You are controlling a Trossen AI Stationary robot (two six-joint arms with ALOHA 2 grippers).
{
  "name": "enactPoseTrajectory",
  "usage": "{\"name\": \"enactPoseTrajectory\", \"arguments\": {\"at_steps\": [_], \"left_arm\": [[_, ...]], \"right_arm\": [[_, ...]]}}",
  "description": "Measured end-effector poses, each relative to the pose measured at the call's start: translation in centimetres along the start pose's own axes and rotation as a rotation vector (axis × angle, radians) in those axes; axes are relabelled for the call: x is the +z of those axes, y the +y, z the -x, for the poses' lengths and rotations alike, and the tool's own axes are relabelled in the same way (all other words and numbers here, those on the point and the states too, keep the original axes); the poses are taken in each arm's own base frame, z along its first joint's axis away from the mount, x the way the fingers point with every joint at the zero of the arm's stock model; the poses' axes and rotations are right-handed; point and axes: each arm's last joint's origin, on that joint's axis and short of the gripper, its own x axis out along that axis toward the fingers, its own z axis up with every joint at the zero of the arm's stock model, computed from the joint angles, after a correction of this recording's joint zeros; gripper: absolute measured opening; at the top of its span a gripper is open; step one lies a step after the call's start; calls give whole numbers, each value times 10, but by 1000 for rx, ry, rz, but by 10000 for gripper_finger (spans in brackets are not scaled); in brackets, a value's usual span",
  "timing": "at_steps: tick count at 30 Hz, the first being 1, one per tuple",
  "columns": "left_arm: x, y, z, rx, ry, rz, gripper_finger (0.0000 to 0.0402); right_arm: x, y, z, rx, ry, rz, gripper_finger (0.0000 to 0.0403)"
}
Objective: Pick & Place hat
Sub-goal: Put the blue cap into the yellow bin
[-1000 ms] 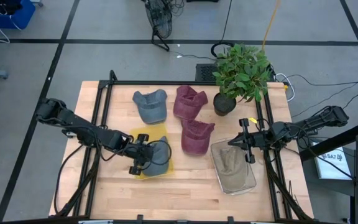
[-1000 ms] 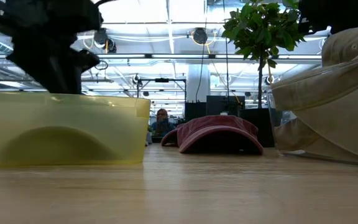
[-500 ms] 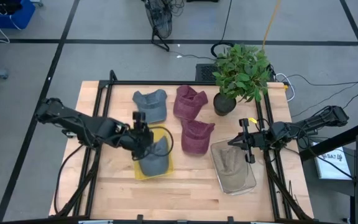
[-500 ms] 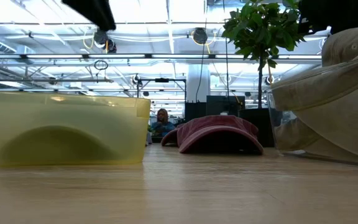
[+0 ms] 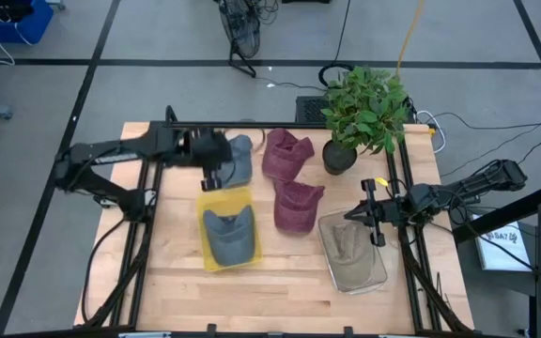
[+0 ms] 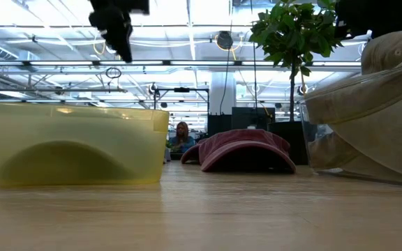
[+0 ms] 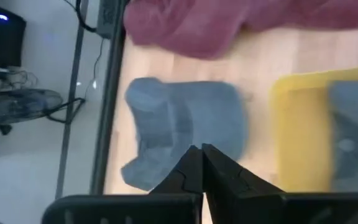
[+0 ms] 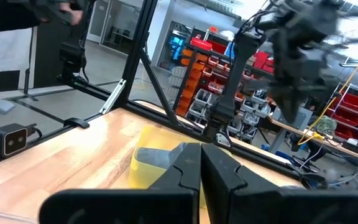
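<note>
A grey-blue hat (image 5: pixel 229 234) lies crown up inside the yellow bin (image 5: pixel 208 255). A second grey-blue hat (image 5: pixel 239 160) lies on the table at the far edge. My left gripper (image 5: pixel 216 161) hangs shut and empty above that hat's left side; the left wrist view shows the hat (image 7: pixel 185 121) below the closed fingertips (image 7: pixel 201 152). In the low view the left gripper (image 6: pixel 122 31) is high over the table. My right gripper (image 5: pixel 369 214) waits shut at the right, beside the clear bin (image 5: pixel 376 272).
Two maroon hats (image 5: pixel 287 153) (image 5: pixel 296 205) lie mid-table. The clear bin holds a tan hat (image 5: pixel 348 246). A potted plant (image 5: pixel 363 111) stands at the far right. A black frame (image 5: pixel 158 178) runs around the work area. Bare wood lies along the near edge.
My left gripper has risen from the near left of the yellow bin and swung toward the table's far edge, tipping more steeply downward. It now hangs over the far grey-blue hat. The grey hat stays lying in the yellow bin.
</note>
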Motion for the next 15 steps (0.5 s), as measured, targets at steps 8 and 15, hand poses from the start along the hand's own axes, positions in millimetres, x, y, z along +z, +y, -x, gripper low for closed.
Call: {"name": "enactPoseTrajectory", "arguments": {"at_steps": [8,15], "left_arm": [[-14,39,-41,39,-29,23,6],[-20,50,-51,69,-34,70,15]], "right_arm": [[-1,0,0,4,12,22,0],[-3,1,0,11,28,81,0]]}}
